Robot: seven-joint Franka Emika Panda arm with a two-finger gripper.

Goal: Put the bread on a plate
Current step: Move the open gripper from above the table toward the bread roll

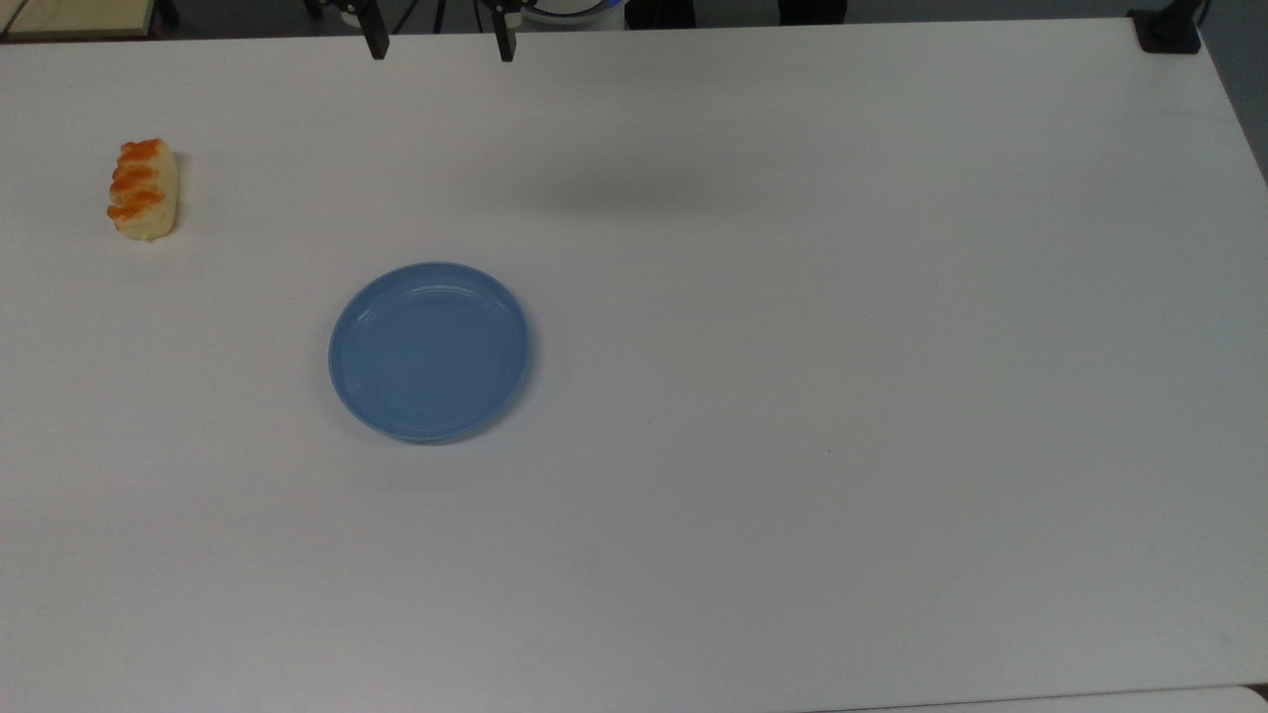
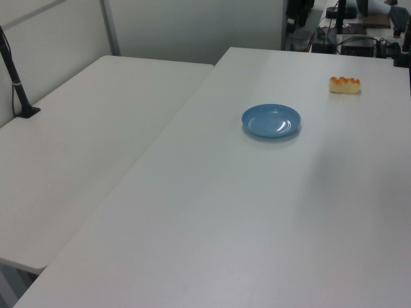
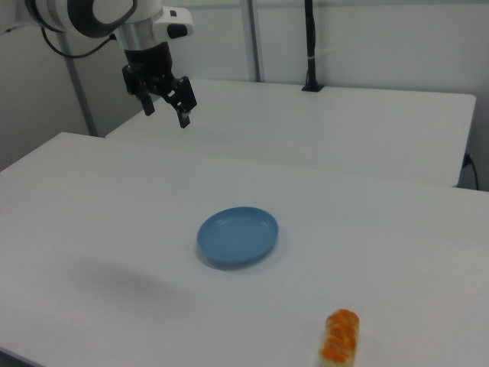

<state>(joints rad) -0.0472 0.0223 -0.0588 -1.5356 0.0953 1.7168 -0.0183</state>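
The bread [image 1: 145, 189], a pale loaf with orange-brown bumps, lies on the white table near the top view's left edge; it also lies far right in the left view [image 2: 345, 85] and low in the right view [image 3: 340, 339]. The light-blue plate [image 1: 428, 350] sits bare, well apart from the bread [image 2: 271, 120] [image 3: 238, 235]. My gripper [image 3: 166, 109] hangs open high above the table, holding nothing, up and left of the plate in the right view. Its two dark fingertips [image 1: 375, 45] poke in at the top view's upper edge, gripper [image 1: 441, 48] well away from the plate.
A second white table [image 2: 77, 154] adjoins this one on the left view's left. A black clamped pole [image 3: 310, 46] stands on it. Cables and equipment [image 2: 350, 35] sit beyond the table's far end in the left view.
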